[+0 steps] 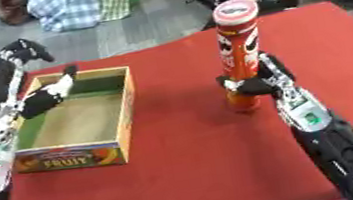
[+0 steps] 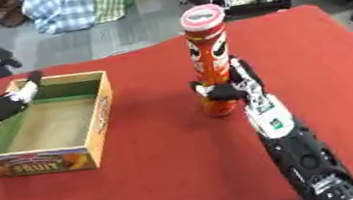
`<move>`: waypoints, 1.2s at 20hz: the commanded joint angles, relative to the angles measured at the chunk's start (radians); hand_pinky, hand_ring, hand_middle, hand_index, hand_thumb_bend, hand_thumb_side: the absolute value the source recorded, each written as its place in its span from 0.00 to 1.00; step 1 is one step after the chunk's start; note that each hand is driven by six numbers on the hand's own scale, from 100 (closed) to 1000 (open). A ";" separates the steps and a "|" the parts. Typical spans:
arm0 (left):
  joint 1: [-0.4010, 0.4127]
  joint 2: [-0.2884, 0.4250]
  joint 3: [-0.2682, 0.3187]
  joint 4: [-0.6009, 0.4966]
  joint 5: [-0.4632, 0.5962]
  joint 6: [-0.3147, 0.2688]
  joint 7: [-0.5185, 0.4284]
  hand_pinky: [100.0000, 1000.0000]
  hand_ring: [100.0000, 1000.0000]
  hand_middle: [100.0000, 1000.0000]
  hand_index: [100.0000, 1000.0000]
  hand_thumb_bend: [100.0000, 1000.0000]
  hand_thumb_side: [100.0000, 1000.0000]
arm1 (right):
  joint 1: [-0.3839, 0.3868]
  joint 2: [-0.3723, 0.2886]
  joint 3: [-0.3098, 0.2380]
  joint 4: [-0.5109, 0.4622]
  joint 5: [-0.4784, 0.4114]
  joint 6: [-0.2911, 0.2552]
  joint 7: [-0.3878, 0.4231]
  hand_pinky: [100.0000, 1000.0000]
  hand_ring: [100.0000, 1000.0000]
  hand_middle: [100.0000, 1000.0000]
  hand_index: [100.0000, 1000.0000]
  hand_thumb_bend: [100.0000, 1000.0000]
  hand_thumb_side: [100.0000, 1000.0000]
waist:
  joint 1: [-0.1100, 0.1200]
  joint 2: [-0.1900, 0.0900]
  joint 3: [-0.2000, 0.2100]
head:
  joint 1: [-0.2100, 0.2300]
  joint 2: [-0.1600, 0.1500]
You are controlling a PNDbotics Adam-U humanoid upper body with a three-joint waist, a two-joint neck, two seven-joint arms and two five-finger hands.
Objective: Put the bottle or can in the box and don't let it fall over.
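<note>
The tall red can [image 1: 240, 56] stood upright on the red table [image 1: 191, 170], right of the box [image 1: 77, 120] and apart from it. The right hand [image 1: 257, 83] had its fingers curled round the can's lower part, pinching it near the base. The left hand [image 1: 48, 96] rested at the box's left wall, its fingers loosely spread over the rim, holding nothing.

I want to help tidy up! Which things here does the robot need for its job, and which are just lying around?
For the job:
- tall red can, upright, held by the right hand
- open fruit box, with the left hand at its rim

Just lying about:
- checked cloth on the floor behind the red table
</note>
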 commanded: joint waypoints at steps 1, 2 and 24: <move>0.028 0.048 0.042 -0.108 0.160 0.056 -0.020 0.77 0.61 0.62 0.57 0.28 0.70 | -0.030 -0.038 -0.003 -0.041 -0.028 0.004 -0.012 0.77 0.51 0.10 0.12 0.00 0.00 | 0.003 -0.002 0.013 | -0.011 -0.011; 0.045 0.053 0.051 -0.134 0.204 0.073 -0.028 0.77 0.61 0.62 0.57 0.28 0.70 | -0.036 -0.042 -0.002 -0.047 -0.036 0.006 -0.013 0.77 0.51 0.10 0.11 0.00 0.00 | 0.003 -0.003 0.019 | -0.013 -0.011; 0.179 -0.061 0.090 -0.363 0.522 0.151 -0.139 0.77 0.59 0.63 0.66 0.23 0.73 | -0.297 0.037 0.068 0.082 0.071 -0.057 0.248 0.79 0.58 0.24 0.29 0.00 0.00 | 0.000 0.034 0.319 | -0.198 -0.084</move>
